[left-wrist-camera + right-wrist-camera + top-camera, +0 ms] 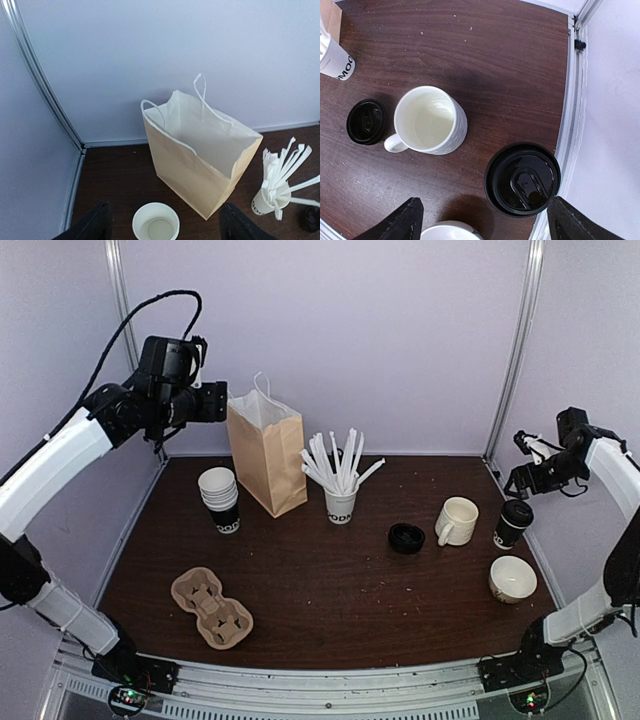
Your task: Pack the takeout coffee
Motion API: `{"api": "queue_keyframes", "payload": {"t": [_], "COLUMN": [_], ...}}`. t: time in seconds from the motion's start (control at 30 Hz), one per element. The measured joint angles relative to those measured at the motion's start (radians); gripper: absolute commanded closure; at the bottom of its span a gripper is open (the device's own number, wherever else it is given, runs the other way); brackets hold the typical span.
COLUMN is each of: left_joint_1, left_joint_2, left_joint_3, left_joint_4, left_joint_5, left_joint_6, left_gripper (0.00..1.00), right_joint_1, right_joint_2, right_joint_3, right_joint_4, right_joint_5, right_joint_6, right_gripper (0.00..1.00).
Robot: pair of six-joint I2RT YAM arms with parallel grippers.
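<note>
Takeout coffee (522, 180) stands lidded at table's (330, 585) R edge, beside white mug (430, 120). I've got right jaws wide above it; left jaws wide, high nr bag (195, 175).

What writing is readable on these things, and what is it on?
"ODM", partial: cup holding white sticks.
"ODM", partial: dark bottom of the cup stack.
Takeout coffee: white lettering, too small to read.
Paper bag: none visible.
</note>
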Motion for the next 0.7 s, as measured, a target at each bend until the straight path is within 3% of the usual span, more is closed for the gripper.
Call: {"api": "queue_keyframes", "payload": {"t": [0.13,0.3,0.7], "left_joint_1": [0.047,0.112,0.187], "left_joint_2": [0.122,0.242,0.544], "left_joint_3": [0.119,0.144,0.422], "left_joint_4": [-0.007,0.026,0.022], "left_joint_5": [0.049,0.121,0.214], "left_joint_6": [-0.093,-0.195,-0.333], "left_gripper": [0.3,0.31,0.36], "right_joint_1": [0.036,0.076,0.094], "right_joint_2": [-0.061,-0.121,-0.128], "right_joint_3": [-0.02,-0.066,-0.164], "right_joint_4": [0.042,0.114,0.211], "right_joint_5": [-0.002,-0.015,-0.065], "right_joint_6": [0.033,0.077,0.133], "right_gripper": [0.11,0.12,0.12]}}
